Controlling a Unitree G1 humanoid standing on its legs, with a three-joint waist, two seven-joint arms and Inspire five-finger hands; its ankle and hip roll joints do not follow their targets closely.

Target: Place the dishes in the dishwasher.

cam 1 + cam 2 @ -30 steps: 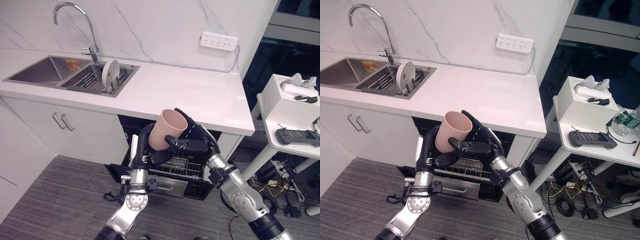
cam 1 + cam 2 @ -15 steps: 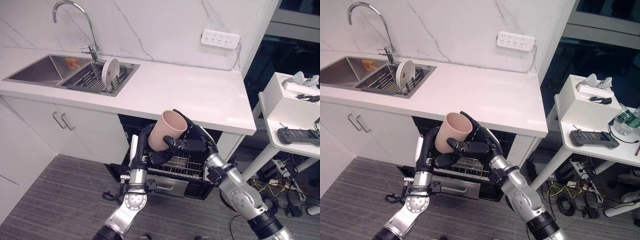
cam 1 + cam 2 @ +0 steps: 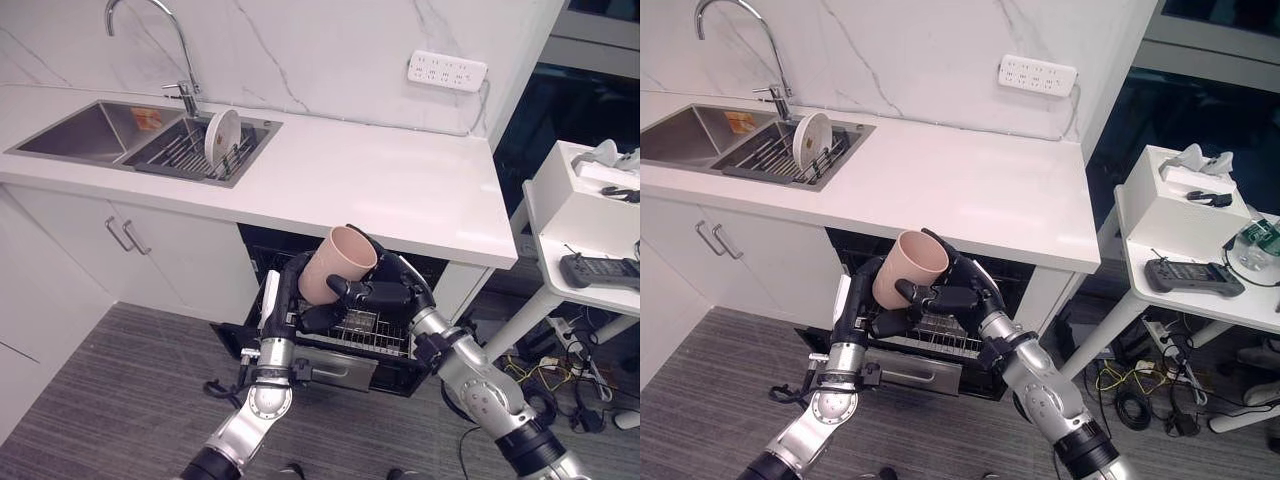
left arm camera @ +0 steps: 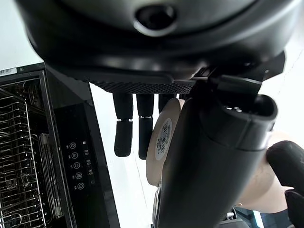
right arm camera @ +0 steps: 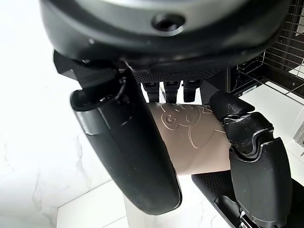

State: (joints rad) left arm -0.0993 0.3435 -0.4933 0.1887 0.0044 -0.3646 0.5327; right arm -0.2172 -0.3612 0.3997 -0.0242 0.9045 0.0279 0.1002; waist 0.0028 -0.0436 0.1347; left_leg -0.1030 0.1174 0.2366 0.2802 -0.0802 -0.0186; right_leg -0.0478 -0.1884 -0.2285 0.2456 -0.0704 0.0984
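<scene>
the right hand has its fingers and thumb curled round a pink cup, held tilted with its open mouth up and to the right, above the pulled-out dishwasher rack. the left hand stands upright against the cup's base, its fingers straight along the far side and the thumb across the bottom. in the left wrist view a round sticker with small print sits on the cup's base, too small to read; the right wrist view shows an embossed line drawing on the cup wall.

compared with a second ago, the whole view has dipped a little, so the camera has moved; the cup stays in the same two-handed hold, perhaps slightly lower over the rack.

further out, the open dishwasher sits under the white counter. a white plate stands on edge in the sink rack, with the tap behind. a power strip is on the wall.
</scene>
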